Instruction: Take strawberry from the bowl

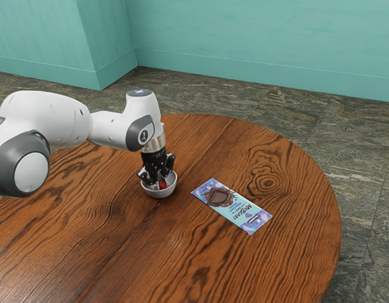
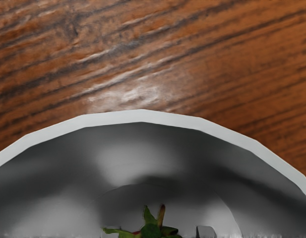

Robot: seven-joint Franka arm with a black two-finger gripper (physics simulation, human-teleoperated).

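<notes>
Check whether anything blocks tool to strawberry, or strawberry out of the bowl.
Nothing visible between the tool and the strawberry; the tool reaches down inside the bowl. Way out: the bowl's wall rings it, so sideways is blocked; straight up looks best. Chocolate bar lies flat on the table, outside the bowl.

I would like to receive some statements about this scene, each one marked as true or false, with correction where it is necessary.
1. The strawberry is inside the bowl. True.
2. The bowl stands upside down. False: its opening faces up.
3. The printed package leans on the bowl. False: it lies flat on the table, apart from the bowl.
4. The gripper reaches down into the bowl. True.
5. The strawberry has green leaves. True.
</notes>
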